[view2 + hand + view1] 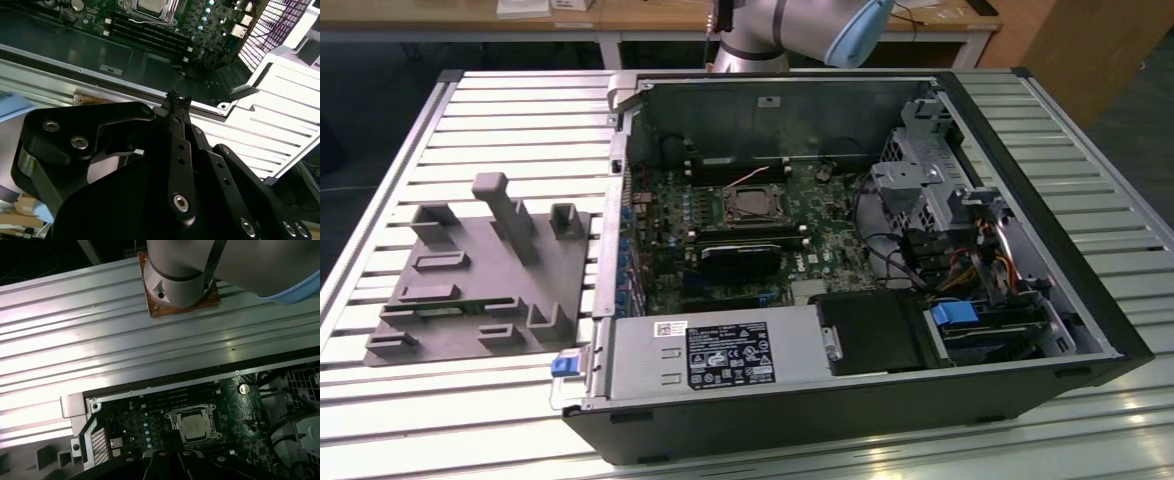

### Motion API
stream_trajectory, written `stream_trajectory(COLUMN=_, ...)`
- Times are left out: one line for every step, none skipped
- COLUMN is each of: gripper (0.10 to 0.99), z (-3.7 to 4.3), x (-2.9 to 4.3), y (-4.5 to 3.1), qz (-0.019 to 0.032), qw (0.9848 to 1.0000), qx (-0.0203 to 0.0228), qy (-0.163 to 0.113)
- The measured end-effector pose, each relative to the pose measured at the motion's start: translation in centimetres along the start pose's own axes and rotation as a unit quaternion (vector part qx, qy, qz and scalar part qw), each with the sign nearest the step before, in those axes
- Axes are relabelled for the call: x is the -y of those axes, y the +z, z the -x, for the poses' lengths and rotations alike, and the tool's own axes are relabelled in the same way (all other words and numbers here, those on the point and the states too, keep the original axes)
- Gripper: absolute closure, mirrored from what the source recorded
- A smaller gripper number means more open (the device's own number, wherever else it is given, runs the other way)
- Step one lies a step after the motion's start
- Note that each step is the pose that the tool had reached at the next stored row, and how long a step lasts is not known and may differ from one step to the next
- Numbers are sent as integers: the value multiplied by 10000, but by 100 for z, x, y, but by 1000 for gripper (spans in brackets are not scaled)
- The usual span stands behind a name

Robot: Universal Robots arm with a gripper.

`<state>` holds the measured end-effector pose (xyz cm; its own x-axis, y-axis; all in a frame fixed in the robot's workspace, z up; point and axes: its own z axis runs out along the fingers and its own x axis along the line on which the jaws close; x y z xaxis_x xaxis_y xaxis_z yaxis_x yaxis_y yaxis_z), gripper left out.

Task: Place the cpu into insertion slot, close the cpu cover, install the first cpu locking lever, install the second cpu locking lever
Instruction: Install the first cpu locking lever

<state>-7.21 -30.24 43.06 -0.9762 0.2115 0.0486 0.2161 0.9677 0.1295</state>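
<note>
A slatted metal table (494,110) carries an open computer case (881,410) lying on its side, with a grey moulded fixture (480,270) beside it at the exterior view's left and the arm (754,35) bolted to the table behind the case. Inside the case lies the green circuit board (670,215), and on it the insertion slot (728,206). In the first wrist view the cpu cover (176,420) lies flat as a silver frame over the slot, and the cpu (194,426) shows through its window, seated in the slot. By that look the placing and the closing of the cover are done and the work stands at the locking levers. Whether either lever is latched cannot be told. Work on a lever would call for a long descent into the case and fine aim at a thin wire beside the slot. The arm rises from its base and bends over, holding the gripper (174,97) high above the case wall nearest that base, pointing downward and well apart from the slot. Its jaws are clenched tip to tip, with nothing seen between them.
</note>
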Motion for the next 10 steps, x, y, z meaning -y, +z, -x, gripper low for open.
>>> stream_trajectory(gripper=984, z=4, x=1, y=13, qz=0, qw=10000, qx=-1, qy=-7)
stream_trajectory(gripper=984, z=9, x=1, y=26, qz=0, qw=10000, qx=-1, qy=-13)
stream_trajectory(gripper=984, z=13, x=1, y=38, qz=0, qw=10000, qx=-2, qy=-21)
stream_trajectory(gripper=984, z=19, x=1, y=50, qz=-1, qw=10000, qx=-4, qy=-28)
stream_trajectory(gripper=984, z=24, x=1, y=60, qz=-2, qw=10000, qx=-5, qy=-35)
stream_trajectory(gripper=984, z=30, x=0, y=71, qz=-3, qw=10000, qx=-6, qy=-42)
stream_trajectory(gripper=984, z=35, x=0, y=81, qz=-4, qw=10000, qx=-6, qy=-48)
stream_trajectory(gripper=984, z=40, x=-1, y=90, qz=-5, qw=10000, qx=-6, qy=-54)
stream_trajectory(gripper=984, z=45, x=-1, y=99, qz=-6, qw=10000, qx=-7, qy=-59)
stream_trajectory(gripper=984, z=50, x=-2, y=108, qz=-7, qw=10000, qx=-7, qy=-64)
